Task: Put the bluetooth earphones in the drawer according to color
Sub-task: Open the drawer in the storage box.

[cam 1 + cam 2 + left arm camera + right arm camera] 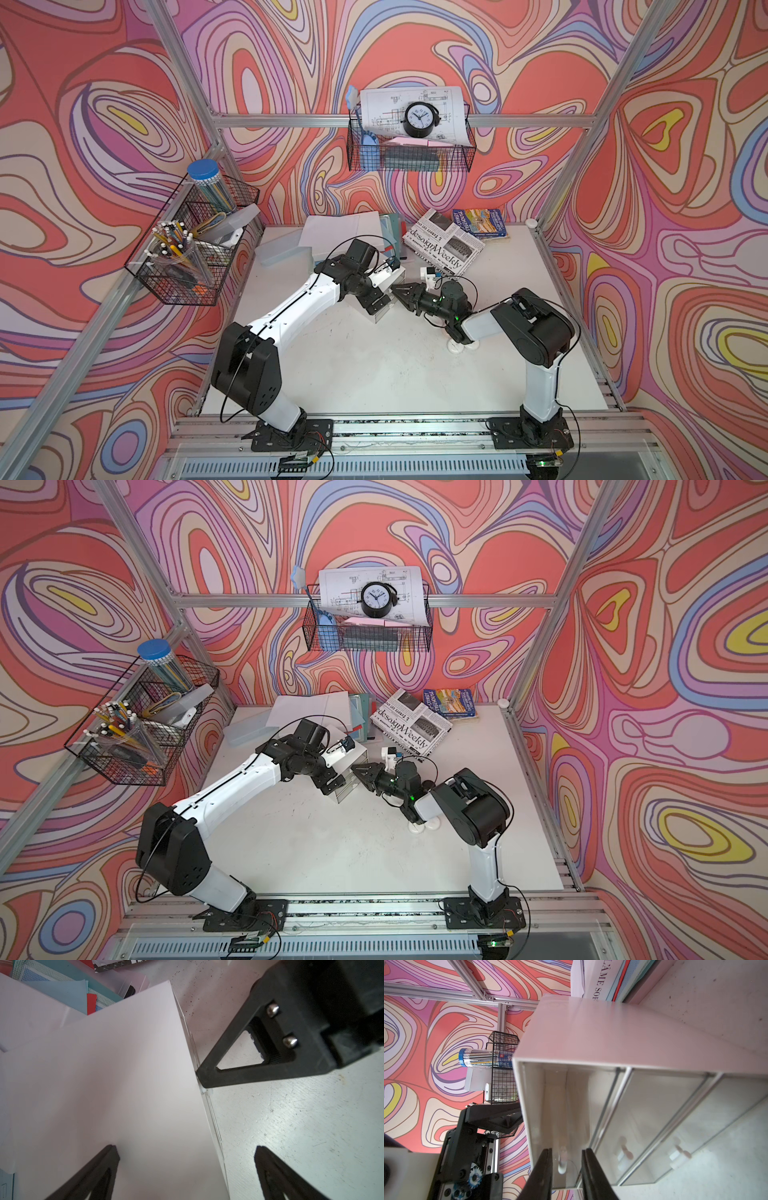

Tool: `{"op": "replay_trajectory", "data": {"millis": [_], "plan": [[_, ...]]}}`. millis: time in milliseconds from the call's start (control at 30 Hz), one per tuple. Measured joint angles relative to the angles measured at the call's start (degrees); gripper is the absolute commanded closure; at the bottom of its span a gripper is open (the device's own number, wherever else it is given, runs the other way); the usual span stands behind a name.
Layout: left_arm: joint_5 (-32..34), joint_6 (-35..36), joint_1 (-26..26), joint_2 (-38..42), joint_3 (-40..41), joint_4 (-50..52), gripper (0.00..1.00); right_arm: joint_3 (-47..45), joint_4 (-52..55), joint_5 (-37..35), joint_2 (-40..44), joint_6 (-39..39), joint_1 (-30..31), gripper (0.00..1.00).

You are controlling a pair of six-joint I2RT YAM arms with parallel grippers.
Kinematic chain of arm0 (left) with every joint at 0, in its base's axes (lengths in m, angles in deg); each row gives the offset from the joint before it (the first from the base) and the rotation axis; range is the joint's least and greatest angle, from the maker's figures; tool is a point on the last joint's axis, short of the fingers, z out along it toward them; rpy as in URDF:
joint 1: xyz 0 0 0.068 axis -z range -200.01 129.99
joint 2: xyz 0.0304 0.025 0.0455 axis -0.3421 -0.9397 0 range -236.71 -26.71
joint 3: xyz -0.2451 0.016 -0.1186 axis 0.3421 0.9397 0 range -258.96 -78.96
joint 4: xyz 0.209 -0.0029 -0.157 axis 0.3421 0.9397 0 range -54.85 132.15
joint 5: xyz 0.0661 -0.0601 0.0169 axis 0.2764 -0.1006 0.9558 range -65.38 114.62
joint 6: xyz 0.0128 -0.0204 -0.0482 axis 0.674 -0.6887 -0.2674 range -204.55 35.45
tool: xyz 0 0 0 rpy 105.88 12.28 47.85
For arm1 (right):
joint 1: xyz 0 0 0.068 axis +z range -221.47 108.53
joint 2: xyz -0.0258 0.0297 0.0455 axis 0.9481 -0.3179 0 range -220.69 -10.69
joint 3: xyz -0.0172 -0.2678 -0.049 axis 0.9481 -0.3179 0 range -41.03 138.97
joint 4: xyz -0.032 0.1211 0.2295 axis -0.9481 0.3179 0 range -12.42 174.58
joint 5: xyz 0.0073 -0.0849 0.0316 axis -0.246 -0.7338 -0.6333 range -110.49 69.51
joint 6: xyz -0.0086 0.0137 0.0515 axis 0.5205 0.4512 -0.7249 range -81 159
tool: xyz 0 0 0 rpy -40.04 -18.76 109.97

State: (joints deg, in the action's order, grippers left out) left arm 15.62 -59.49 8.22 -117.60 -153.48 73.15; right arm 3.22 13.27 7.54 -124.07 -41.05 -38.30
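Right wrist: right gripper (567, 1150) loosely flanks drawer knob (562, 1160)

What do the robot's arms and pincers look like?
The left arm and right arm have white link shells, black joint housings and thin black cables looping alongside. The left pincer and right pincer are black, with triangular cut-out fingers; silver screws show on the right one.

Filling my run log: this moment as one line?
step: pre-grasp at drawer | right gripper: open, straddling small white knob of white three-drawer plastic cabinet | left gripper: open above cabinet top | held: nothing
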Motion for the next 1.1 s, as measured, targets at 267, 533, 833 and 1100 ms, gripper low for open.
{"op": "replay_trajectory", "data": {"millis": [267, 533, 833, 1100], "plan": [[0.0, 0.0, 0.0, 0.0, 0.0, -0.1, 0.04, 0.0, 0.0, 0.1, 0.0, -1.0, 0.2, 0.84], [0.2, 0.0, 0.0, 0.0, 0.0, -0.1, 0.04, 0.1, -0.4, 0.5, 0.0, -2.5, 0.2, 0.92], [0.4, 0.1, 0.2, 0.0, 0.1, -0.1, 0.04, 0.1, -0.4, 0.5, 0.0, -3.6, 0.2, 1.00], [0.8, 0.0, 0.2, 0.0, 0.1, -0.2, 0.04, -0.3, -0.8, 0.3, 0.0, -3.7, 0.3, 1.00]]}}
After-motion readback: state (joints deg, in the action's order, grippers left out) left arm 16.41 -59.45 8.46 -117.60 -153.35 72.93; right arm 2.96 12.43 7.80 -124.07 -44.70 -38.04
